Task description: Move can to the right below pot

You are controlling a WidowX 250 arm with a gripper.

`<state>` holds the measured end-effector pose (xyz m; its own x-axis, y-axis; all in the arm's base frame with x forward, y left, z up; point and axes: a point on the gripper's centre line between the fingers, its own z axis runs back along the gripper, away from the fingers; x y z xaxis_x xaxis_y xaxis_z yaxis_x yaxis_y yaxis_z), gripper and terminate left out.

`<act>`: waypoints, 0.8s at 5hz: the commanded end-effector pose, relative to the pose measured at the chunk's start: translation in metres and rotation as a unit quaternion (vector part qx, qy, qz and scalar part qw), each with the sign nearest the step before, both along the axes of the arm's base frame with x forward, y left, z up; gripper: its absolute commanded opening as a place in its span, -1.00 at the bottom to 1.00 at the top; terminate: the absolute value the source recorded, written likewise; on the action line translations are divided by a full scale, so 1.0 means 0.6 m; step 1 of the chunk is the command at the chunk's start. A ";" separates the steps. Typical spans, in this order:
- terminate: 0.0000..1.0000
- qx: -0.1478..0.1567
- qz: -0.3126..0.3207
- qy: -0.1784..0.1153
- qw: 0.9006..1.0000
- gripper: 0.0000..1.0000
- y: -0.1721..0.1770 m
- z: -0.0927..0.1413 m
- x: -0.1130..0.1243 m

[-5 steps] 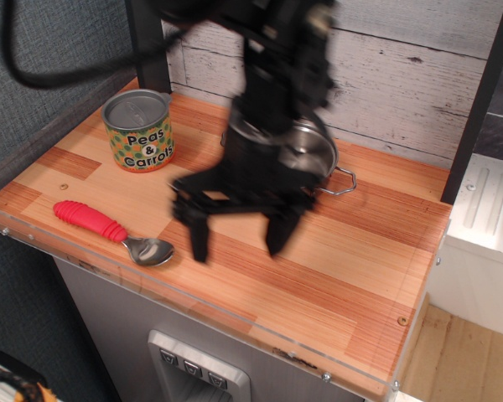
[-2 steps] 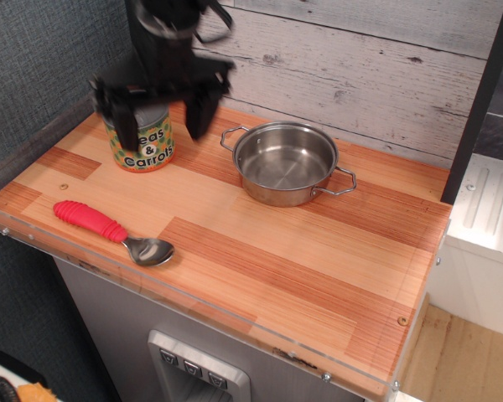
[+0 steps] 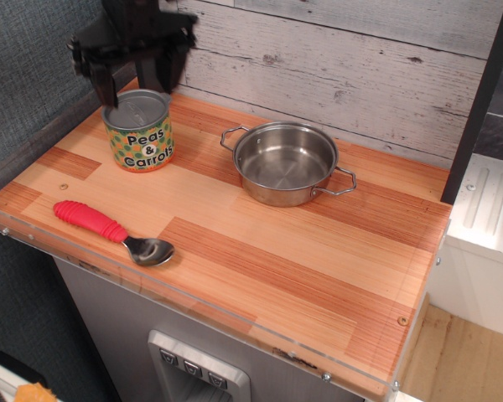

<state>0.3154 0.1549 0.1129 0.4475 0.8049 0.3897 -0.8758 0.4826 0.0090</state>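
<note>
- The can [image 3: 139, 131] stands upright at the back-left of the wooden surface [image 3: 318, 260], well left of the pot [image 3: 286, 162] — so the move itself has not begun.
- The claw [image 3: 134, 79] hangs just above the can's grey lid with its fingers spread apart and nothing between them; it looks clear of the can, not touching.
- Judging by this, the task is at its opening stage: the open claw is rising and moving past the can, not lined up to grasp it, and the grasp, the lift and the carry are all left.
- The target spot — the bare wood in front of the pot, toward the right — is free.
- A red-handled spoon [image 3: 113, 230] lies near the front-left edge, apart from the likely path.
</note>
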 end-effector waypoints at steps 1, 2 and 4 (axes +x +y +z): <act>-1.00 0.040 -0.003 -0.054 0.998 1.00 0.060 0.035 0.026; -1.00 0.047 -0.008 -0.067 0.997 1.00 0.073 0.028 0.039; -1.00 0.060 -0.020 -0.087 0.994 1.00 0.095 0.003 0.049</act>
<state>0.3528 0.2085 0.0973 0.4149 0.7389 0.5308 -0.8482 0.5252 -0.0680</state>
